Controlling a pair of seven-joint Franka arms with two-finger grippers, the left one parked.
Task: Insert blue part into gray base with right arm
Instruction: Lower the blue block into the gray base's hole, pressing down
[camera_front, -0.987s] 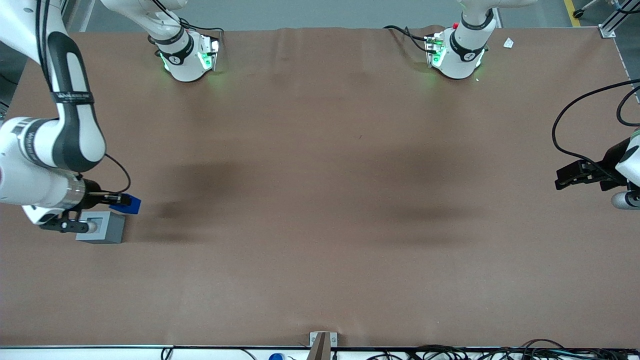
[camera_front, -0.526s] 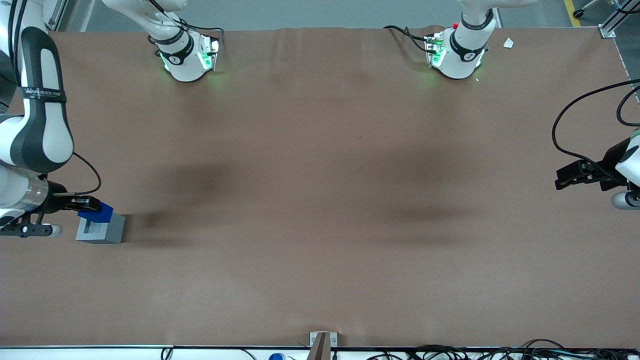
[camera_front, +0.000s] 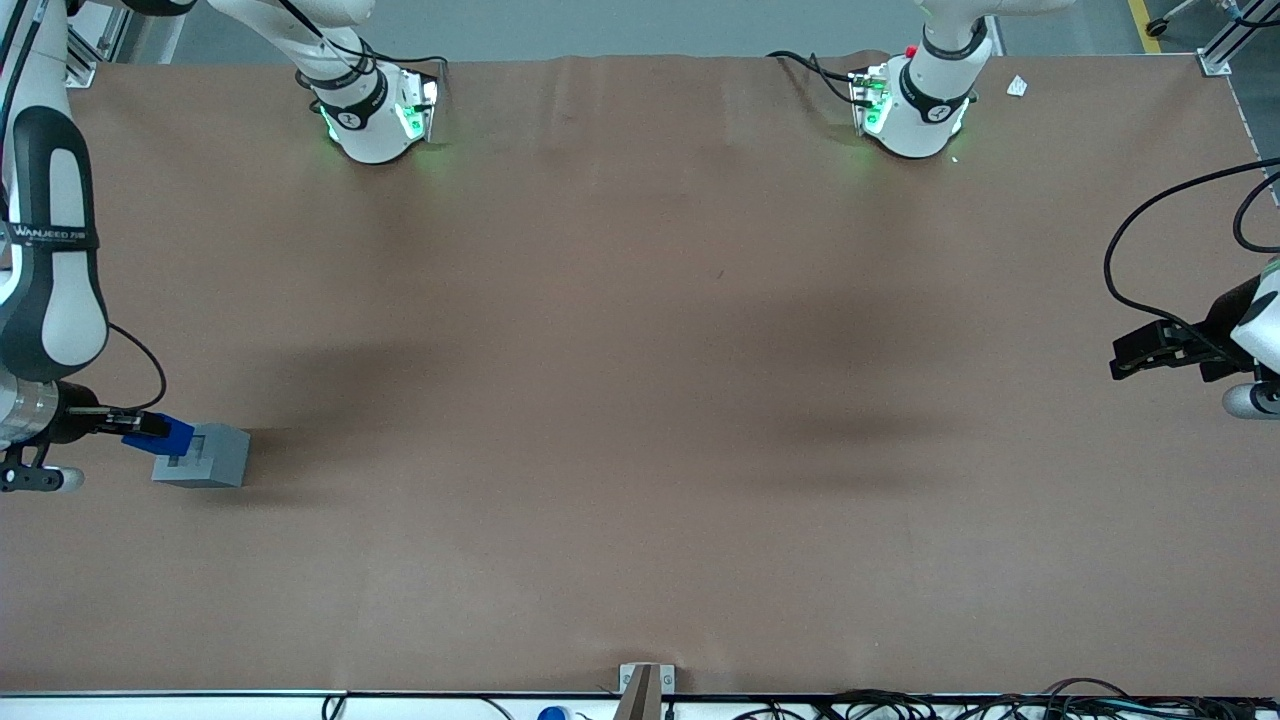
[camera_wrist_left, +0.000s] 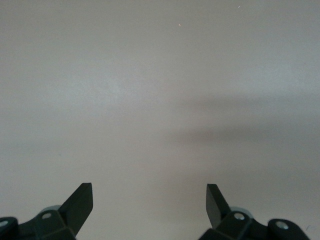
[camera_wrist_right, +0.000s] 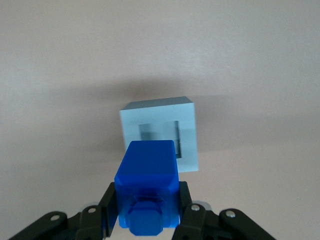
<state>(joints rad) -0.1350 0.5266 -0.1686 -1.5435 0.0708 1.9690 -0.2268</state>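
Hanging clamped between the black fingers (camera_wrist_right: 186, 202) of the gripper (camera_front: 128, 428), the blue part (camera_front: 160, 434) sat above the edge of the gray base (camera_front: 203, 456) that faced the working arm's end of the table, apart from the base's top and not in the socket. From the front camera it showed only as a small blue block overlapping that edge of the gray base, with the right arm (camera_front: 42, 260) reaching in from the table's end. The right wrist camera showed more: the blue part (camera_wrist_right: 147, 187) had its long axis running out along the gripper's reach toward the gray base (camera_wrist_right: 159, 132), a rounded stud on the end facing the camera, its flat end pointing at the base. That view also showed the square socket (camera_wrist_right: 159, 135) open in the base's top, partly hidden by the blue part. The base stood upright on the brown table (camera_front: 640, 380).
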